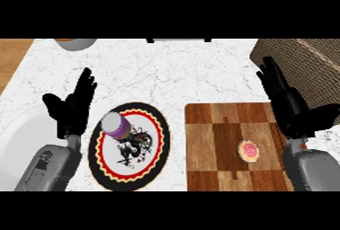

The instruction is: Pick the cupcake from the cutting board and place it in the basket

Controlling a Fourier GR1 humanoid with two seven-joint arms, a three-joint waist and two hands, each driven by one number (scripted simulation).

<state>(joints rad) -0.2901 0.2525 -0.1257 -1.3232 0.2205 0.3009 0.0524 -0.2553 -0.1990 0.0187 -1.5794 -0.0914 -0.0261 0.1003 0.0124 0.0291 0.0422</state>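
Centrally, small pink-frosted cupcake on wooden cutting board, left hand and right hand both open-fingered, holding nothing

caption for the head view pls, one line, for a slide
Cupcake on cutting board, basket beyond; left hand and right hand open.

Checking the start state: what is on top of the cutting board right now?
Only the cupcake, with pink frosting, sits on the cutting board, toward its right side. The right robot hand is beside the board's right edge.
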